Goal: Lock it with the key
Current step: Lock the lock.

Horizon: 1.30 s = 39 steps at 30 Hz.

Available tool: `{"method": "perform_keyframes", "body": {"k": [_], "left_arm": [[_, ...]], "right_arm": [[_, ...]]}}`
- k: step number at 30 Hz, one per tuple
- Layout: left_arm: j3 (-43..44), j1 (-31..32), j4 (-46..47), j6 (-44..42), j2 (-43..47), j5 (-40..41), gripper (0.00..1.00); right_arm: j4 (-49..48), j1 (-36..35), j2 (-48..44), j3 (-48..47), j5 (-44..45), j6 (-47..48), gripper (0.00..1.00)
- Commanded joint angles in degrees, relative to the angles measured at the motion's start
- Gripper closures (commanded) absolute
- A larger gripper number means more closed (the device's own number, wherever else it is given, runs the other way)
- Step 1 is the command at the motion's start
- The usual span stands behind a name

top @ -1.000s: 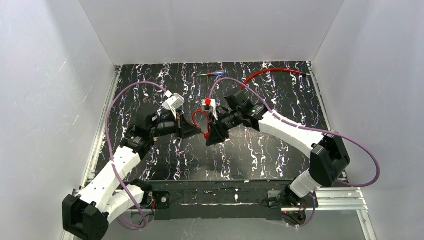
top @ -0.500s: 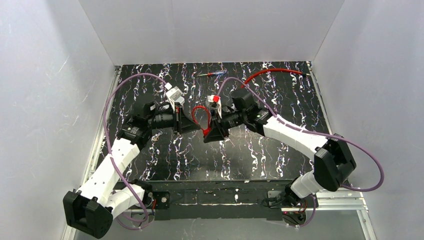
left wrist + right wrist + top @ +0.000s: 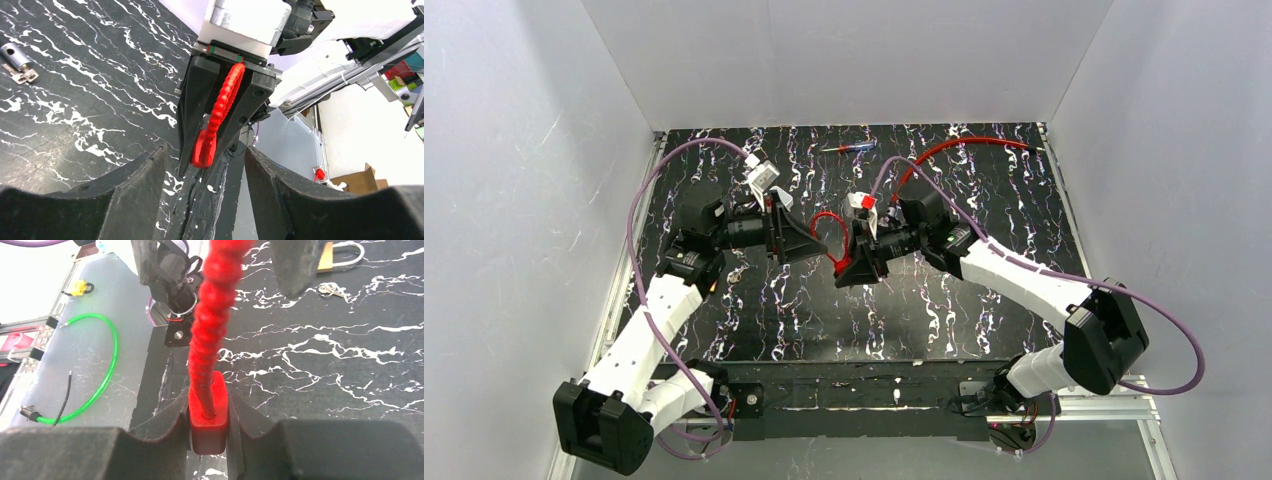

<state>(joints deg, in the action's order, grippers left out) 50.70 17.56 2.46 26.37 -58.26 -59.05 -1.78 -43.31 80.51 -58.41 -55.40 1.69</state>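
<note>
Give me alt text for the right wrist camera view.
The right gripper is shut on a red cable lock, its ribbed cable rising out of frame. Behind, a brass padlock and keys lie on the black marbled table.

Bright, even light fills the top view; shadows on the walls [image 3: 844, 60] are soft and the dark bench [image 3: 944, 300] gives little glare; the left wrist view is sharp, its white upper parts washed out; in the right wrist view the cable [image 3: 215, 300] blurs near the lens, and the top left corner is blown out.
</note>
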Motion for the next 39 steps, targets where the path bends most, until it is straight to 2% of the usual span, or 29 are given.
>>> {"method": "perform_keyframes", "body": {"k": [1,5,8,12,15,16,17,20,23,29,39], "left_arm": [[-0.7,2.2,6.4,2.4,-0.3,-3.4,0.43],[-1.3,2.8,6.8,2.5,-0.6,-1.9,0.48],[-3.0,4.0,7.6,3.4,-1.2,-1.6,0.58],[-4.9,5.0,7.6,3.2,-1.1,-0.8,0.63],[-5.3,5.2,7.7,3.3,-1.4,-0.4,0.86],[-5.3,5.1,7.8,3.5,-1.4,-0.1,0.98],[-5.1,5.2,7.8,3.8,-1.4,-0.1,1.00],[-4.8,4.8,7.8,4.8,-1.3,-0.3,1.00],[-4.1,4.1,7.9,5.2,-1.2,-0.5,1.00],[-3.1,3.8,8.3,6.2,-1.9,-0.3,1.00],[-3.3,3.6,8.9,6.5,-2.2,0.1,1.00]], "right_arm": [[-8.3,-1.2,0.2,0.5,-2.6,-4.4,0.99],[-10.4,-2.5,1.7,0.2,-2.3,-6.4,0.99],[-11.8,-3.3,2.8,-0.3,-1.8,-7.8,0.99],[-13.9,-3.3,3.7,-1.0,-1.6,-9.9,0.99],[-14.4,-3.3,3.7,-1.2,-2.2,-10.3,0.99],[-12.5,-3.3,3.3,-1.9,-2.3,-9.0,0.98],[-8.1,-3.3,2.8,-3.7,-2.1,-6.2,0.85],[-5.6,-1.8,1.7,-4.6,-2.5,-6.4,0.51],[-11.5,1.7,0.6,-1.8,-4.5,-12.7,0.40],[-16.0,3.3,-0.8,2.5,-5.6,-17.6,0.32],[-35.5,2.9,1.0,6.7,-5.3,-32.9,0.31]]}}
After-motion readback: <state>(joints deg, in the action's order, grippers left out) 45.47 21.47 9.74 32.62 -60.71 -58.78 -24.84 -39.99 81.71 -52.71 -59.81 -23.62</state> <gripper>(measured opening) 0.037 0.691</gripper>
